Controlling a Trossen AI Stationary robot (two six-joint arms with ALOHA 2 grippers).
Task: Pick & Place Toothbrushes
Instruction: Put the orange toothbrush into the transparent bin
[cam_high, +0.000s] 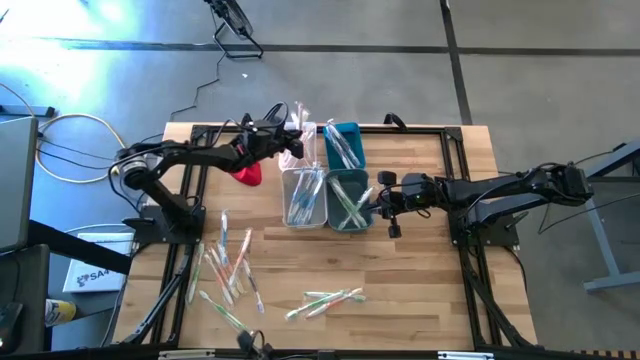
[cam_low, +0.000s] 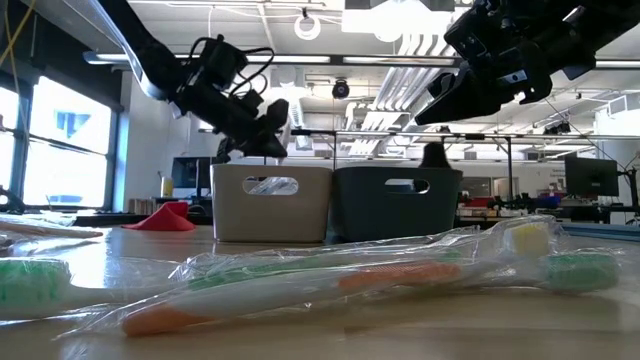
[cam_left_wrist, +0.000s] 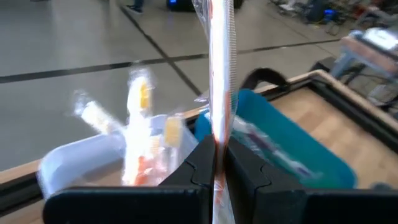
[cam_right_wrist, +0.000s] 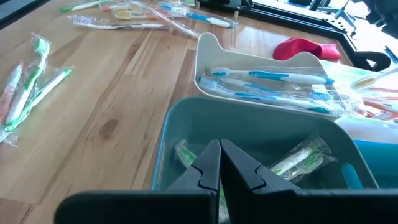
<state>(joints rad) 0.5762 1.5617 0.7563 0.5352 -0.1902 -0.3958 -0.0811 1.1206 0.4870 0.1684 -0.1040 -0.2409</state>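
2 grippers are mine, and my left gripper (cam_left_wrist: 216, 171) is pinching a wrapped toothbrush with an orange-and-white handle (cam_left_wrist: 219, 68), upright between its pads, above the far white rectangular bin (cam_high: 300, 135). My right gripper (cam_right_wrist: 219, 163) is pressed together and empty over the near teal rectangular bin (cam_right_wrist: 186, 124), which holds green brushes. To do this drop well, I judge I should lower until the brush's end is inside the white bin's walls, beside the yellow-handled brushes (cam_left_wrist: 140, 99), then release. Loose wrapped toothbrushes (cam_high: 225, 265) lie waiting on the wooden table (cam_high: 420, 270).
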